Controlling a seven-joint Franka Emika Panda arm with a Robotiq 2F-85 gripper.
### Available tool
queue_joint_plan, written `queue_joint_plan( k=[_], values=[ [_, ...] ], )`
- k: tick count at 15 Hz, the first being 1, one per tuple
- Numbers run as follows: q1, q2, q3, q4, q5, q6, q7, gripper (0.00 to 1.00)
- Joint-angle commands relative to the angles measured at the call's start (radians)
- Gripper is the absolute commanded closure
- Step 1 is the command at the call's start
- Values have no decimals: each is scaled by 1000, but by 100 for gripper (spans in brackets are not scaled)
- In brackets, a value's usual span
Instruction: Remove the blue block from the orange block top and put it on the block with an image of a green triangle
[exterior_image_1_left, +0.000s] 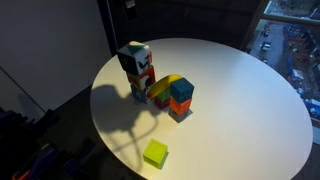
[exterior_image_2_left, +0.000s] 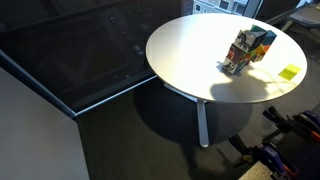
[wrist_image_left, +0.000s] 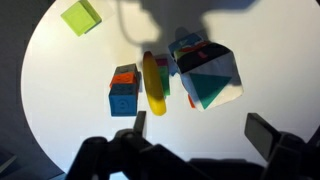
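A blue block (exterior_image_1_left: 181, 90) sits on top of an orange block (exterior_image_1_left: 180, 108) near the middle of the round white table. In the wrist view the blue block (wrist_image_left: 123, 100) lies left of centre with the orange block (wrist_image_left: 125, 73) beside it. A large white block with a green triangle image (wrist_image_left: 212, 82) tops a taller stack (exterior_image_1_left: 135, 58). A yellow banana (wrist_image_left: 153, 85) lies between the two. My gripper (wrist_image_left: 200, 132) is open and empty, high above the table, roughly over the banana between the blue block and the triangle block.
A lime green block (exterior_image_1_left: 155, 153) lies alone near the table edge and also shows in the wrist view (wrist_image_left: 80, 17). The round table (exterior_image_2_left: 190, 55) stands on a single leg over a dark floor. A window is at the far side.
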Motion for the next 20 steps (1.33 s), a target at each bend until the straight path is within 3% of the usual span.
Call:
queue_joint_plan(
  k=[1,13,20],
  values=[
    [-7,74,-7,93,-22,-23,-26,0],
    [-31,283,-69,302,27,-198,-158,0],
    [-72,375,-82,333,52,-143,-226,0]
  ],
)
